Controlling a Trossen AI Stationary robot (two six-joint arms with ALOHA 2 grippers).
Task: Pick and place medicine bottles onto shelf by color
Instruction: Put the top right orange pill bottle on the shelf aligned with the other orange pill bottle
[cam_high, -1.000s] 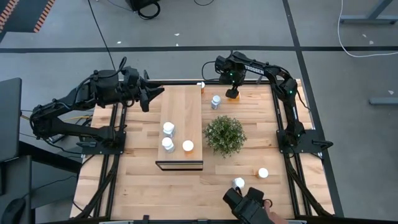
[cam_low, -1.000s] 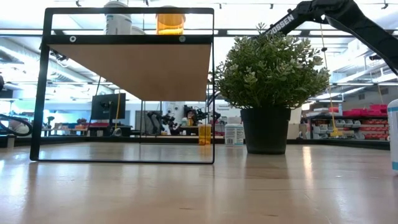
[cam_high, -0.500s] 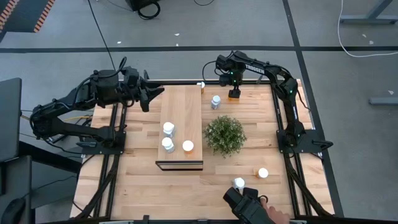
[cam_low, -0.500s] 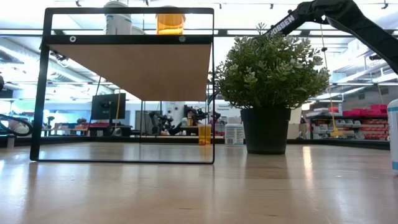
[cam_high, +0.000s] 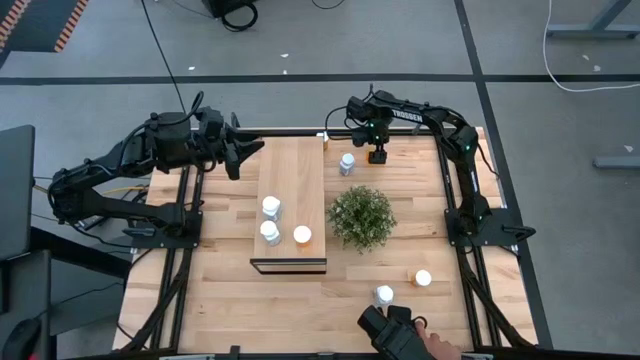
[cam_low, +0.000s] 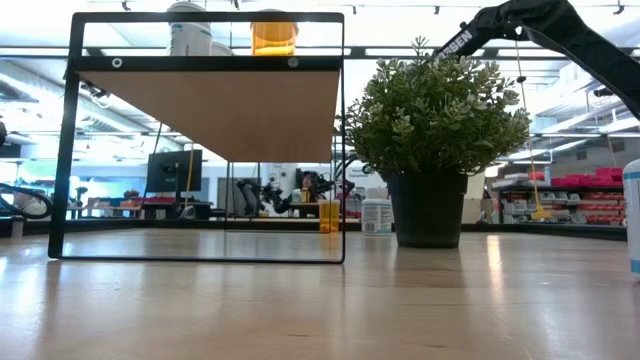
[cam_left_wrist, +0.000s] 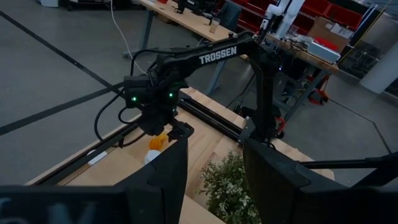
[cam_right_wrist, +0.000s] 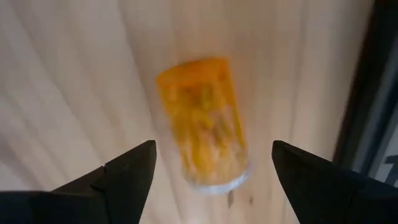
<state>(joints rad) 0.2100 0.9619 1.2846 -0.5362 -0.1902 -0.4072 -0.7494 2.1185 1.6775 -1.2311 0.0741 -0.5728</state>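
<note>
Jaws apart and empty on left gripper (cam_high: 240, 155), upper left of the high view. Arm bent and stretched rightward, fingertips just beside the upper end of shelf (cam_high: 290, 170).

On shelf, lower half, three bottles:
- Two white-capped ones (cam_high: 271, 207), one below the other.
- One orange shelf bottle (cam_high: 302, 235) to their right.

Just off shelf's upper right corner, an orange edge bottle (cam_high: 323, 138). Right of that and a little lower, a white table bottle (cam_high: 347, 163), standing above plant (cam_high: 362, 217).

Jaws wide apart too on right gripper (cam_high: 377, 153), top centre. Arm folded up along the right side and then leftward, wrist pointing down at the table. In the right wrist view, an orange bottle (cam_right_wrist: 202, 124) between the two fingers, touched by neither; too blurred to tell whether upright or tipped.

Lower right, two more, well apart from the rest: a white low bottle (cam_high: 384, 295) and an orange low bottle (cam_high: 423, 278). At the bottom edge, a person's hand (cam_high: 432, 343).

Count: eight bottles, four orange, four white.
</note>
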